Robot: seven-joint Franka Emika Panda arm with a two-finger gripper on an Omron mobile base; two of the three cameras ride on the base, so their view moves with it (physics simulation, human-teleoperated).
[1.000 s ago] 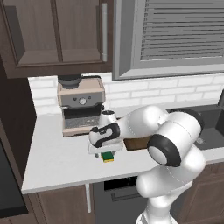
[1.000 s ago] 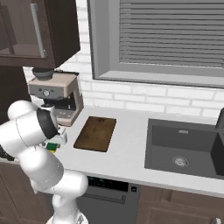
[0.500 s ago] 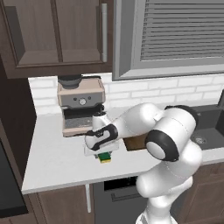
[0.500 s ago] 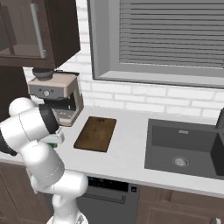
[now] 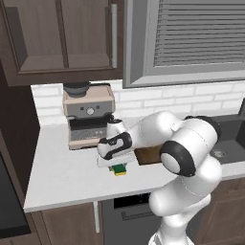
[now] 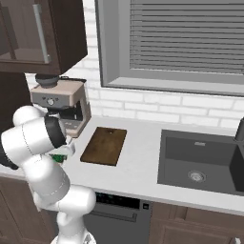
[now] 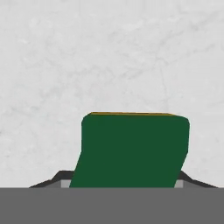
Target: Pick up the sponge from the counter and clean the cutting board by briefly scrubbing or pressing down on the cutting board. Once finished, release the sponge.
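Light is even and soft across all three rendered views, with no glare and no single bright source to be made out. The counter (image 5: 62, 172) reads pale and flat, with only a faint shadow beneath the sponge (image 5: 119, 170), while the upper cabinets (image 5: 62, 38) stay dark. Edges are crisp near and far, without blur or bending at the borders.
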